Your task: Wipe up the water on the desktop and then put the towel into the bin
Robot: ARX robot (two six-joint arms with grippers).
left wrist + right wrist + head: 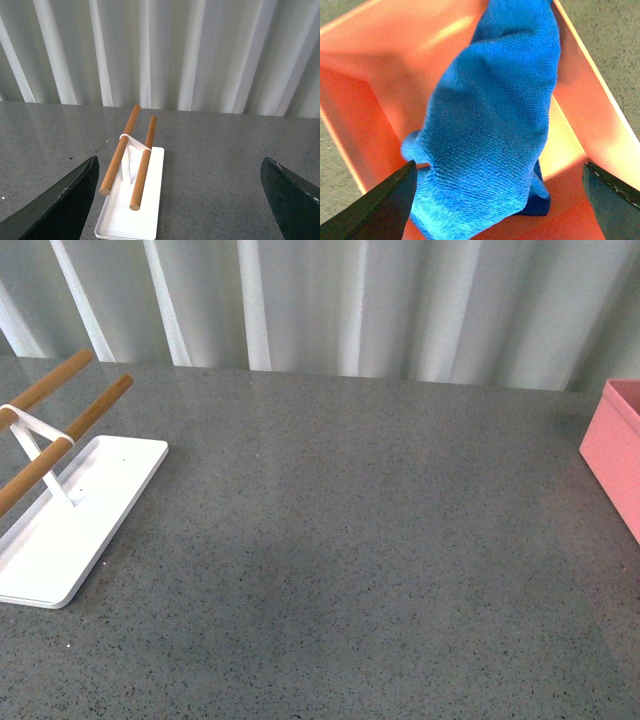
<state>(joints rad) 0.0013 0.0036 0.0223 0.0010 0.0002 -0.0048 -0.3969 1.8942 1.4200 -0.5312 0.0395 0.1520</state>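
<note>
The bright blue towel (490,130) lies crumpled inside the salmon-pink bin (380,75), reaching up one of its walls. My right gripper (497,200) hangs open right above it, one dark finger on each side and neither touching the cloth. In the front view only a corner of the bin (615,455) shows at the right edge of the speckled dark-grey desktop (350,540); neither arm appears there. My left gripper (185,200) is open over bare desktop (215,175), with nothing between its fingers. I cannot make out any water on the surface.
A flat white tray (70,530) carrying two wooden rods (70,430) stands at the left of the desktop; the same tray (132,205) is near my left gripper's one finger. Pale pleated curtains (350,300) close off the back.
</note>
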